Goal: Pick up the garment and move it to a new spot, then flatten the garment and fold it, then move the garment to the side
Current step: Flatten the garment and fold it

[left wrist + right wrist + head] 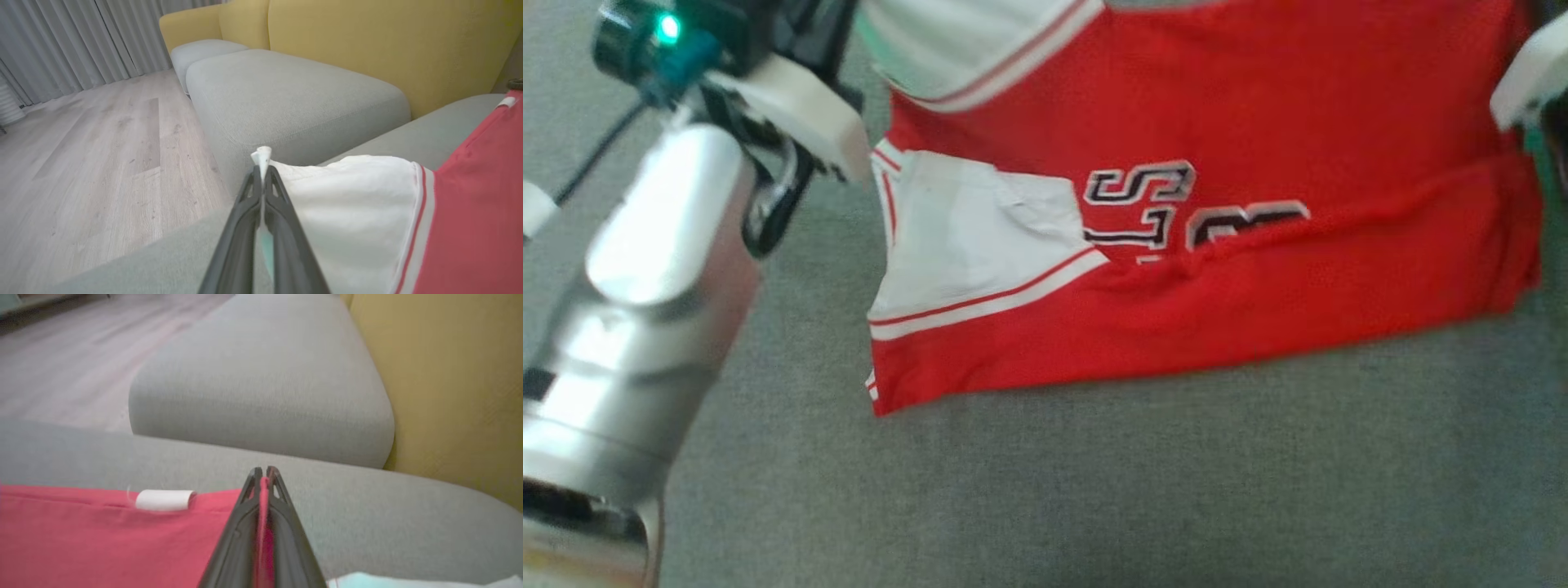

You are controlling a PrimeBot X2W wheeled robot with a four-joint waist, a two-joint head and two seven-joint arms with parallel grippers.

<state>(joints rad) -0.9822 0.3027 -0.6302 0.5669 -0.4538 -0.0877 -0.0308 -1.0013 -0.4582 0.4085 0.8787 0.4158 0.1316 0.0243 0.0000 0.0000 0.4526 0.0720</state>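
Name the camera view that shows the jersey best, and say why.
Head view: most of the jersey shows, with lettering and sleeve. The left wrist view shows a white tip pinched in the left gripper; the right wrist view, a red edge in the right gripper.

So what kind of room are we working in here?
Probably a home living room: a sofa with a yellow back and grey seat cushions, a pale wood floor, and long grey curtains. The jersey is spread on one cushion.
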